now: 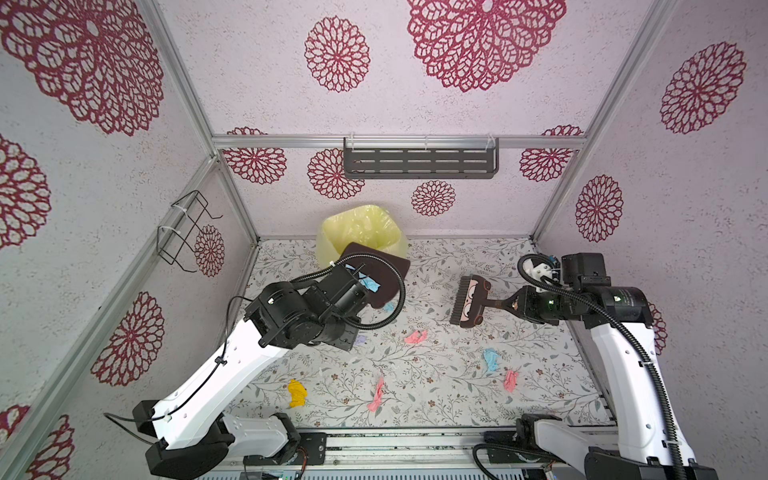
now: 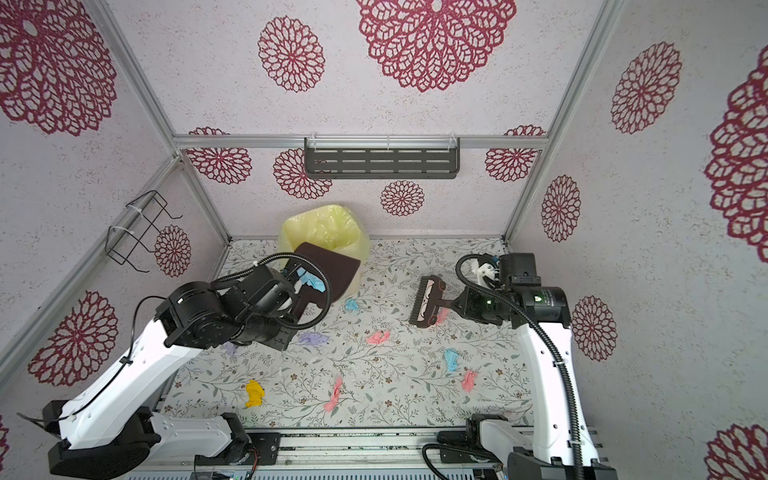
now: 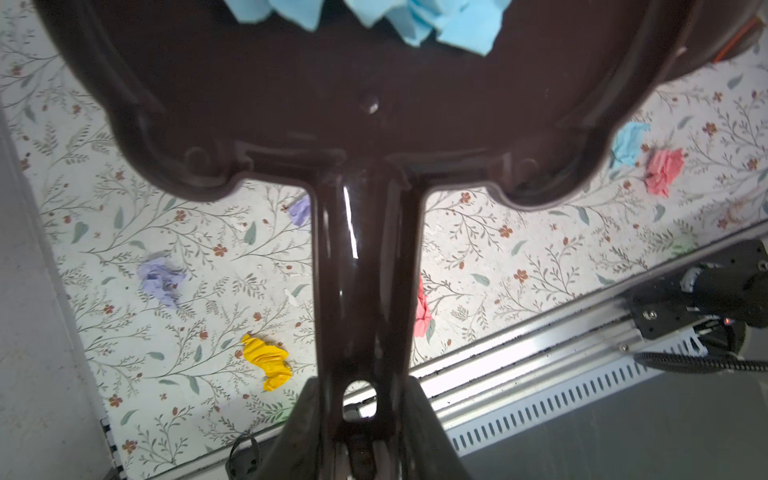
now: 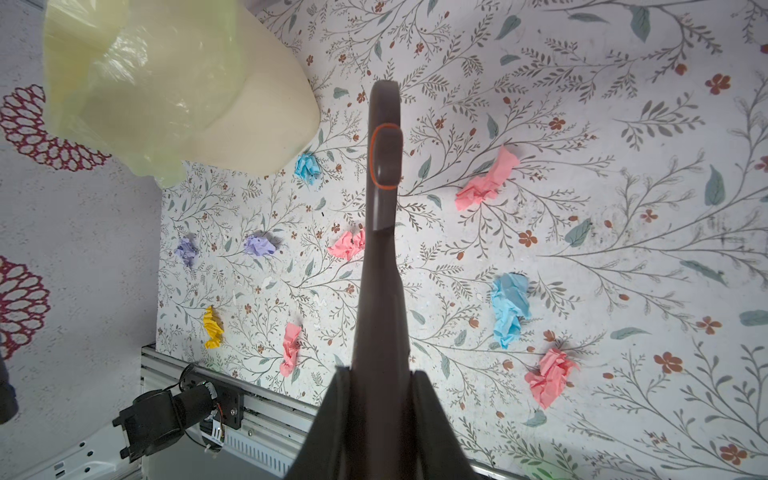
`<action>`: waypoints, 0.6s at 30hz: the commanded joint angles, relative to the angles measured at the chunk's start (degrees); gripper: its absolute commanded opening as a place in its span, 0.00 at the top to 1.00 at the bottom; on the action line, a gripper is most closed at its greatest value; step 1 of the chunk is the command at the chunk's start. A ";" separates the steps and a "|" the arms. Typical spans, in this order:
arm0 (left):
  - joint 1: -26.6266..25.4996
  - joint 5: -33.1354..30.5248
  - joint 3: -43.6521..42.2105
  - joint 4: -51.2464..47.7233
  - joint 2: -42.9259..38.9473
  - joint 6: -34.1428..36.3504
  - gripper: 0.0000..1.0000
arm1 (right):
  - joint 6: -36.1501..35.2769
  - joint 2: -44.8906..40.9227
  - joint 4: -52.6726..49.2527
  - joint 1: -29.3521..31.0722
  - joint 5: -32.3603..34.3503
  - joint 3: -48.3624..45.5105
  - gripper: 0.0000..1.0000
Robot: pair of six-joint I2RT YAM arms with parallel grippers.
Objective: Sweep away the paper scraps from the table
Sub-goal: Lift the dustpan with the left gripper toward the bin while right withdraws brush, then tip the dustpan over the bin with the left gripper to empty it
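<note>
Left tool point(image 3: 360, 399): pressed together on the handle of the dark dustpan point(image 1: 386, 272). I judge the firm pinch is there so that the pan does not turn when it is tilted.
Dustpan: it reaches forward from the left tool, lifted off the tabletop point(image 1: 436, 415), with its front edge over the yellow-lined bin point(image 1: 332, 235). It is probably held like this so that the load can slide out.
Load: a light blue wad point(image 3: 415, 18) lies inside the pan, ahead of the left tool, not yet in the bin.
Paper scraps point(image 1: 415, 337): most lie on the tabletop, below and between both tools. They include a yellow wad point(image 1: 297, 392), a lilac wad point(image 2: 311, 338) and a pink wad point(image 1: 377, 395). A small blue wad point(image 1: 388, 307) sits by the foot of the bin.
Brush point(image 1: 469, 301): it sticks out in front of the right tool, with the bristles turned toward the dustpan. It seems raised above the tabletop, I think so that it stays out of the way during emptying.
Near scraps: a blue wad point(image 1: 490, 359) and another pink wad point(image 1: 510, 380) lie under the right tool, unswept.
Right tool point(image 4: 380, 374): pinching the brush handle tightly, ready for the next stroke.
</note>
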 commanded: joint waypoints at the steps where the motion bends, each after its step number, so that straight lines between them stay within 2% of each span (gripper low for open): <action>1: 5.32 -1.43 2.22 -3.01 -0.23 3.43 1.00 | 1.34 -1.82 3.19 -0.58 -2.76 -0.65 1.00; 11: 21.97 -1.86 6.09 -2.88 3.14 12.08 1.00 | 2.35 -4.15 5.31 -0.87 -4.99 -4.97 1.00; 18: 28.30 -3.20 11.03 0.08 8.06 17.22 1.00 | 4.03 -6.45 8.04 -0.95 -7.35 -9.27 1.00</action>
